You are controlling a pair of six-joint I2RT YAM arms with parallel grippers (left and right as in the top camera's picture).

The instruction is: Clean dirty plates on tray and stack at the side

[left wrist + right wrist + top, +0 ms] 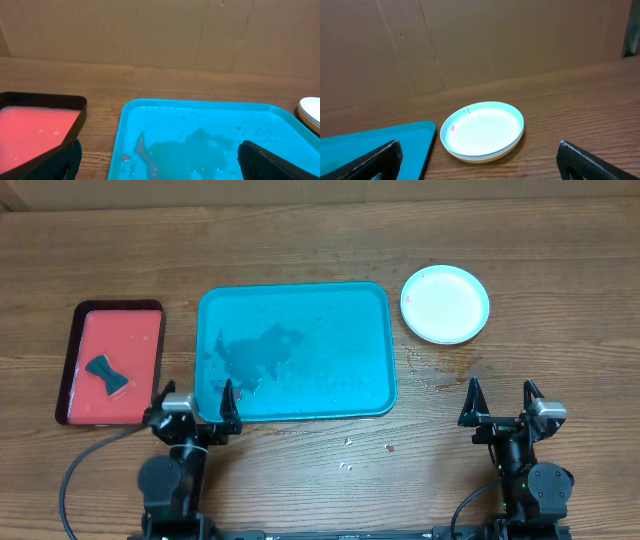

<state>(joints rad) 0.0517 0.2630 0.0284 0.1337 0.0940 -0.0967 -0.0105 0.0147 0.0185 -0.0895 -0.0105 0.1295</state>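
Overhead, I see the tray (340, 330) in the middle of the table (320, 230) with no plate on it, only a dark wet patch. The plates (445, 303) sit stacked on the table just off the tray's far right corner. A red tray (110, 330) at the left holds a dark sponge (105, 373). My left end effector (196, 398) hangs at the tray's near left corner and my right end effector (500, 395) is well apart to the right. Both are spread wide and carry nothing.

From the left wrist, the tray floor shows a red smear (141, 149) in the wet.

From the right wrist, the stack shows a pale blue rim over a yellowish one, and the top plate has a small red speck near its rim. I cannot count the layers.

I judge the task to be essentially done, with at most that speck left to wipe.
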